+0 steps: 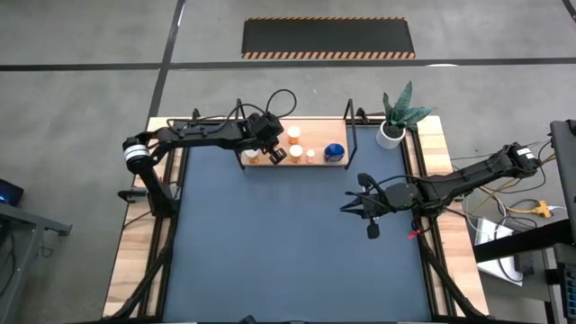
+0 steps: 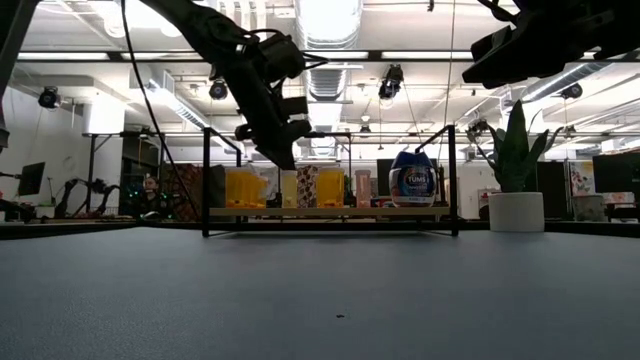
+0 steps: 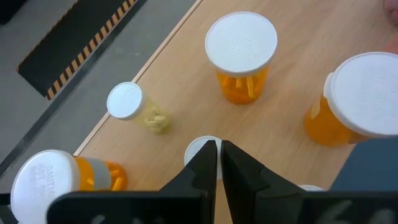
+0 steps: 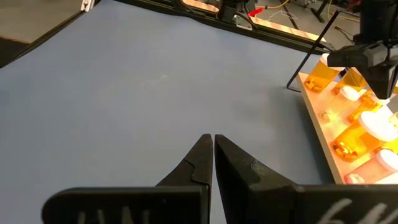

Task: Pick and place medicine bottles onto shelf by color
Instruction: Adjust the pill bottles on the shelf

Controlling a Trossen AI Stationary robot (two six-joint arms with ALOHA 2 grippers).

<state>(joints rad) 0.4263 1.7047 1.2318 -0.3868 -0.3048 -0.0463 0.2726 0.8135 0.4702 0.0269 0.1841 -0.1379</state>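
On the shelf (image 1: pixel 315 163), the light-wood board with black wire ends at the far side of the table, the orange medicine bottles (image 1: pixel 294 135) stood bunched toward its left half, white caps up, and the blue bottle (image 1: pixel 334 152) sat apart from them toward the right end. From table height, that blue one (image 2: pixel 412 181) showed a printed label, with the yellow-orange ones in a row beside it. The left gripper (image 1: pixel 275 153) hung right over the orange group, fingers pressed together with nothing between them; its own camera looked down past the closed tips (image 3: pixel 218 155) onto several white caps on the wood. Out over the dark-blue mat (image 1: pixel 270 243), the right gripper (image 1: pixel 371 230) hovered near the right edge, pinched closed and empty too. A potted plant (image 1: pixel 392 121) stood at the far right corner, just beside the shelf.
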